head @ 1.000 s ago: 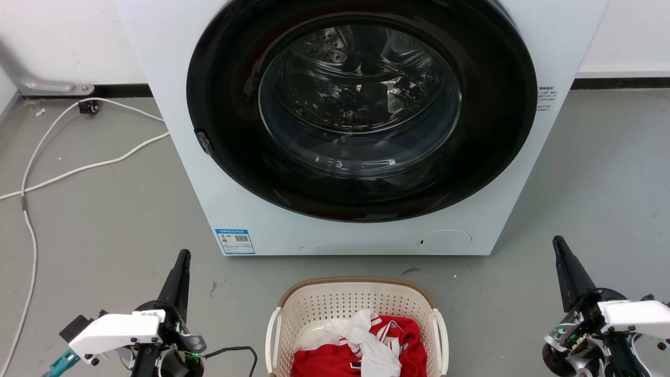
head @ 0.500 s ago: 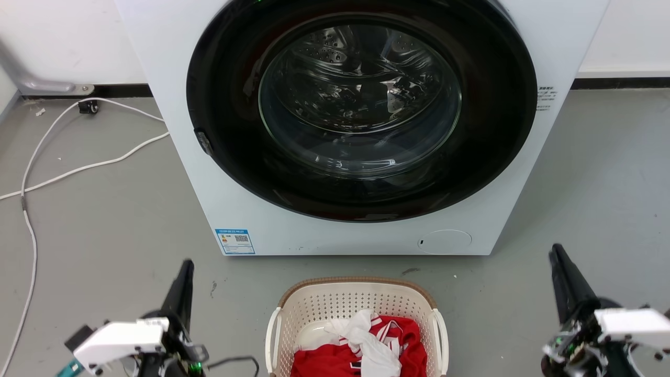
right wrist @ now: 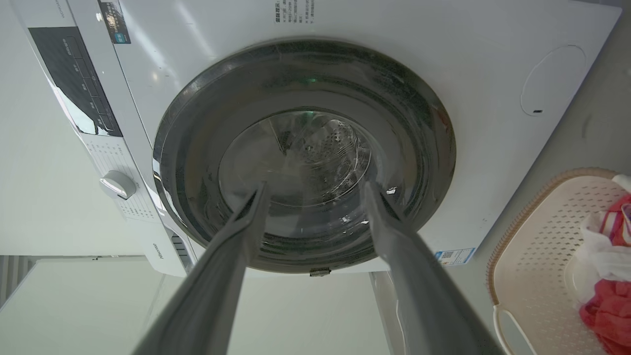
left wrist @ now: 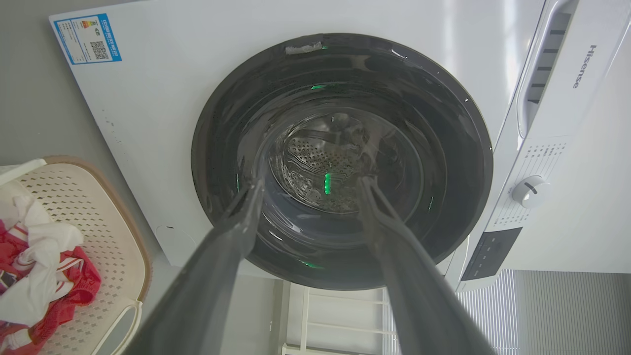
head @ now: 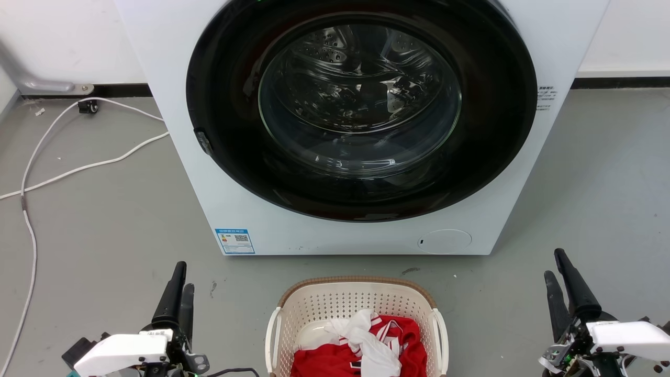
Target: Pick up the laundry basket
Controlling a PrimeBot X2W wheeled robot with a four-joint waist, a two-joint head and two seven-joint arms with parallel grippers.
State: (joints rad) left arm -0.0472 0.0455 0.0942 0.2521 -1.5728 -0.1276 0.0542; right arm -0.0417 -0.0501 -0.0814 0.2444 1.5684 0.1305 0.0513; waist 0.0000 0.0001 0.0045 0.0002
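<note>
The laundry basket (head: 356, 301), cream with a brown rim and white side handles, stands on the grey floor at the bottom centre of the head view. Red and white clothes (head: 366, 345) lie in it. My left gripper (head: 183, 280) is open on the basket's left, well clear of its handle. On the other side my right gripper (head: 554, 264) is open too, further off. Both point towards the washer. The left wrist view has the basket (left wrist: 93, 217) at its left edge, beside the open left gripper (left wrist: 310, 183). In the right wrist view the basket (right wrist: 537, 246) sits right of the open right gripper (right wrist: 315, 186).
A white front-loading washer (head: 172, 157) with a round dark glass door stands just behind the basket. A white cable (head: 31, 173) snakes over the floor at the left. Bare floor lies on both sides of the basket.
Both grippers have sunk a little towards the bottom of the head view. Each now shows two separate fingers where one dark shape showed before. The basket has not moved.
</note>
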